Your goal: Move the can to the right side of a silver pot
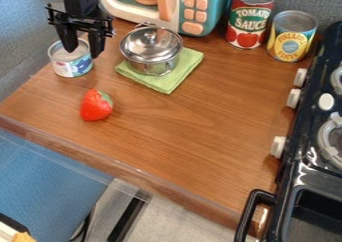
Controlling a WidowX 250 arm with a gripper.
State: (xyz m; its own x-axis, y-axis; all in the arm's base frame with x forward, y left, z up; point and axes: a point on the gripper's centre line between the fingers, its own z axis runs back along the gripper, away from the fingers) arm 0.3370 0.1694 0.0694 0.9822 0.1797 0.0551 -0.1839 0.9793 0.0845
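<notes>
- The black two-finger gripper [83, 53] is released, its fingers spread with nothing held between them.
- The short, pale can with a blue-patterned label [73, 66] stands upright on the brown wooden counter [180, 131], left of the lidded silver pot [151, 51] in the view.
- The can lies below the gripper and slightly to its left in view; its long axis is vertical, so the fingers probably need to centre over it before descending.

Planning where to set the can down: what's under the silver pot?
A green cloth lies under the silver pot, on the wooden counter. Its edge shows past the pot's base; whatever the base itself covers can't be seen.
</notes>
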